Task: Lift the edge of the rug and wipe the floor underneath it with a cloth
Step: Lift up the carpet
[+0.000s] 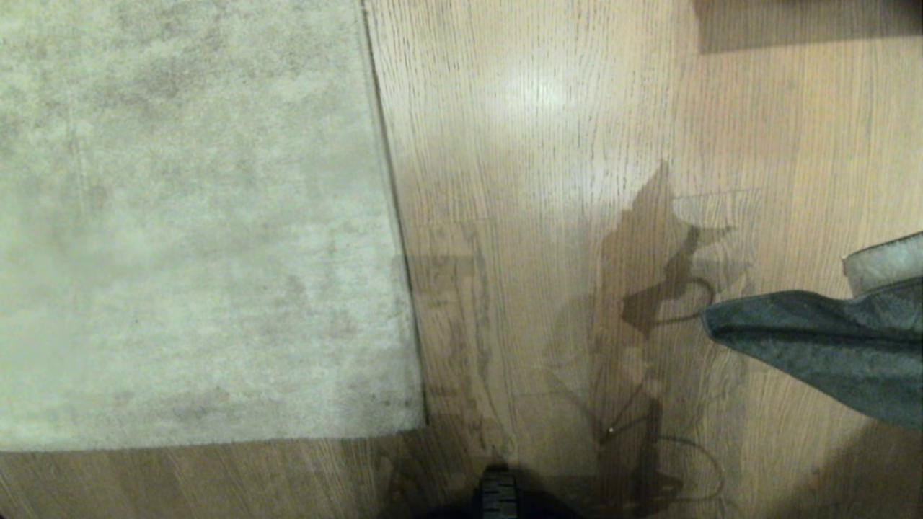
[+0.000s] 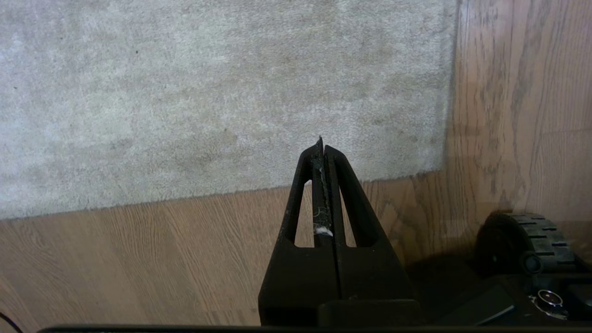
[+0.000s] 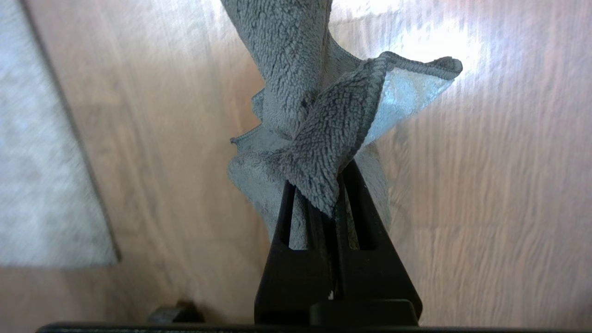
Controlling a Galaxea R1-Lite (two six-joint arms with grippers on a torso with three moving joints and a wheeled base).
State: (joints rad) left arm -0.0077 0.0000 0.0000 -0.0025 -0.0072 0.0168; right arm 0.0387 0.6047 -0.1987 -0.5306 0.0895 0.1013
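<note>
The beige-grey rug (image 1: 187,216) lies flat on the left, and its rug edge (image 1: 393,216) runs straight from far to near along the wood-plank floor (image 1: 548,144). At the right border of the head view hangs the cloth (image 1: 815,339), dark grey with a pale underside showing. My right gripper (image 3: 332,182) is shut on the cloth (image 3: 314,138), which bunches over its tips above bare floor (image 3: 485,185), to the right of the rug edge (image 3: 83,152). My left gripper (image 2: 322,147) is shut with nothing in it, parked above the rug's near corner (image 2: 434,171).
A black wheel of my base (image 2: 532,240) stands on the floor by the rug corner. The base's dark front (image 1: 499,494) shows at the near edge of the head view. A dark object (image 1: 807,21) sits at the far right. Arm shadows fall across the planks.
</note>
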